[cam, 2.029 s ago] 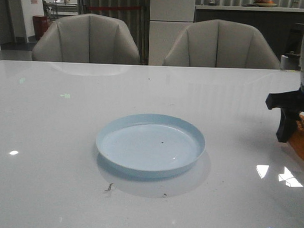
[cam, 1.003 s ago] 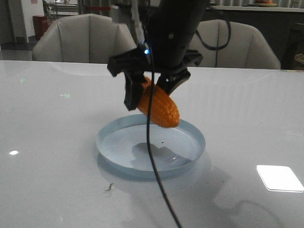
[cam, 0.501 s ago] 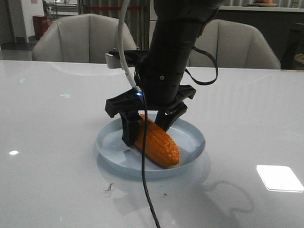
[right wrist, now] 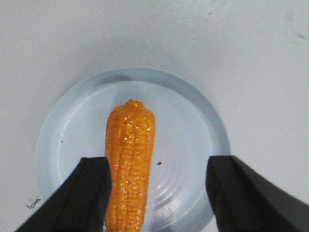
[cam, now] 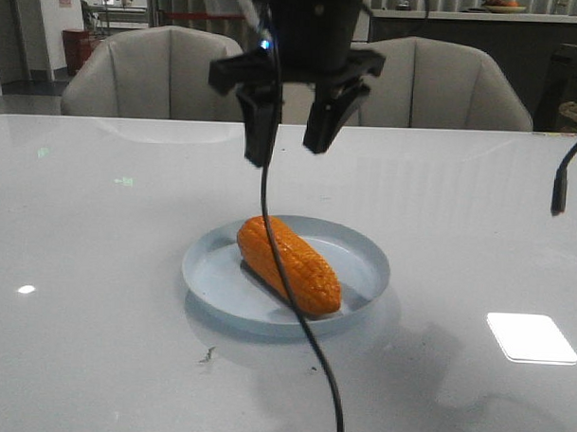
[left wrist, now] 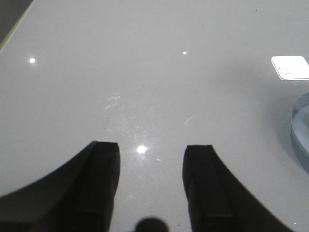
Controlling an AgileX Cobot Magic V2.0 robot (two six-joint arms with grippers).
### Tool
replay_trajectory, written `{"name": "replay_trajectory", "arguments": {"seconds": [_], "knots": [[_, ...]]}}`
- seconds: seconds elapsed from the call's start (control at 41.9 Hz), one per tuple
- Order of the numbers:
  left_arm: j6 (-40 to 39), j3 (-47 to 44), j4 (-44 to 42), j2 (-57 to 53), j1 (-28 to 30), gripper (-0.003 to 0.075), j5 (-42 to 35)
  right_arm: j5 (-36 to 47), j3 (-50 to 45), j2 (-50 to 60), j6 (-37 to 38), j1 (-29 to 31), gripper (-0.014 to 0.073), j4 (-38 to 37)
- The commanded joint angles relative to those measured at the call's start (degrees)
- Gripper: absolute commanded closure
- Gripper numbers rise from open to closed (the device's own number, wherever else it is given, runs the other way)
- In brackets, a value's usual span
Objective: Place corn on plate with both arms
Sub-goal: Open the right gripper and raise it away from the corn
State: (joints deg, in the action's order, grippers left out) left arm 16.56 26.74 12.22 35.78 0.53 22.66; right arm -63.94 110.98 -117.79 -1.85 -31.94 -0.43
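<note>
Corn: I see the corn [cam: 289, 264] lying on its side inside the plate [cam: 363, 249], slanted across it, tapered end toward me; it also shows in the right wrist view [right wrist: 129, 164].
Plate: it sits flat on the white table [cam: 97, 266], near the middle; the left wrist view catches only a sliver of its rim [left wrist: 300, 137].
Right gripper: the right gripper [cam: 290, 131] hangs well above the corn, touching nothing, fingers [right wrist: 77, 203] spread wide and empty.
Left gripper: the left gripper [left wrist: 150, 188] looks down on bare table beside the plate, fingers [left wrist: 200, 188] apart, holding nothing.
Cable: a black cable [cam: 295, 311] trails down in front of the plate.
</note>
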Motion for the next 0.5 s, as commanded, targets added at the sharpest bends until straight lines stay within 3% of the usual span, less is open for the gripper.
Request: {"name": "replay_trajectory", "arguments": {"seconds": [0.0,0.286,0.477], "knots": [[-0.1,1.7,0.8,-0.1,0.0,0.0342,-4.6,-0.4,3.0,8.1,0.0,2.3,0.0067,-0.9],[-0.1,1.7,0.8,-0.1,0.0,0.0342,-5.7,0.6,0.4,24.1,0.2,11.3,0.0067,-0.8],[-0.1,1.7,0.8,-0.1,0.0,0.0342,-8.1,2.5,-11.1,35.9,0.2,20.8,0.0067,-0.8]]}}
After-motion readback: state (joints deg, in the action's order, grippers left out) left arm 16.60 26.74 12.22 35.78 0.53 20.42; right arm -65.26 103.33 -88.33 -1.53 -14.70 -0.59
